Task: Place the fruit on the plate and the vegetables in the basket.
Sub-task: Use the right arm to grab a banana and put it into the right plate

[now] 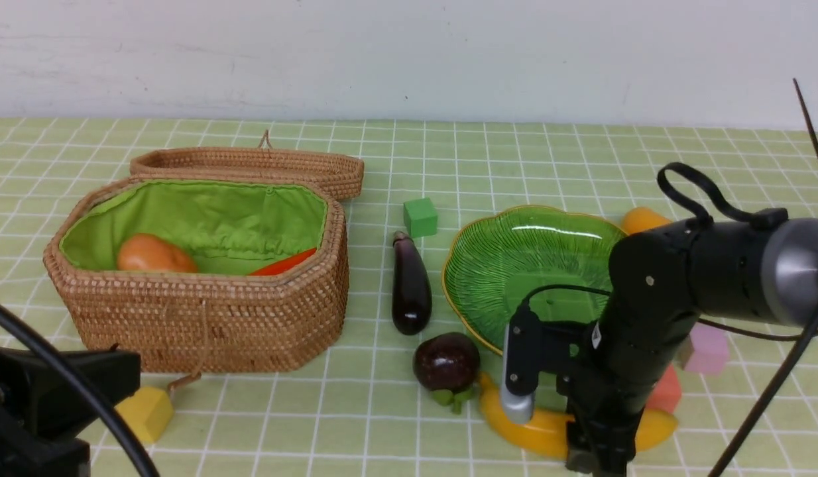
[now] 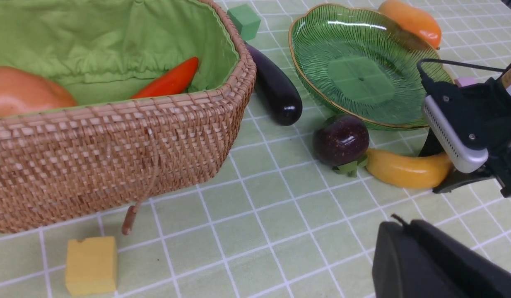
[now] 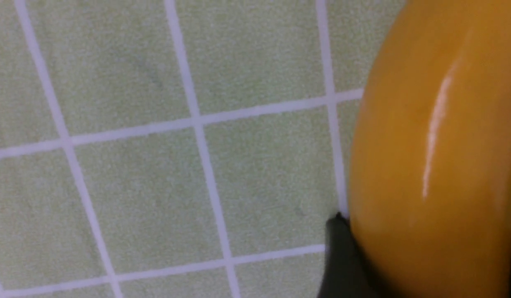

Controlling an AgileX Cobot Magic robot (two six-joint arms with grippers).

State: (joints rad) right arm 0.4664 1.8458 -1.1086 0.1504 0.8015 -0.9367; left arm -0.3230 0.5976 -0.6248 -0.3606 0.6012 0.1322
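Observation:
The yellow banana [image 1: 541, 430] lies on the cloth in front of the green plate [image 1: 515, 265]. My right gripper [image 1: 598, 457] is down over it. In the right wrist view the banana [image 3: 437, 145] fills the gap and a dark finger [image 3: 338, 256] presses its side. The purple mangosteen [image 1: 447, 361] touches the banana's left end. The orange mango [image 1: 641, 218] sits behind the plate. The eggplant [image 1: 410, 285] lies between plate and basket [image 1: 210, 318], which holds the potato [image 1: 156, 255] and red pepper [image 1: 283, 263]. My left gripper [image 2: 398, 225] is shut and empty near the basket's front.
A green cube [image 1: 420, 217] sits behind the eggplant. A yellow cube [image 1: 147, 412] lies at the basket's front corner. Pink [image 1: 706, 348] and coral [image 1: 667, 391] cubes are behind my right arm. The basket lid [image 1: 250, 165] lies open at the back.

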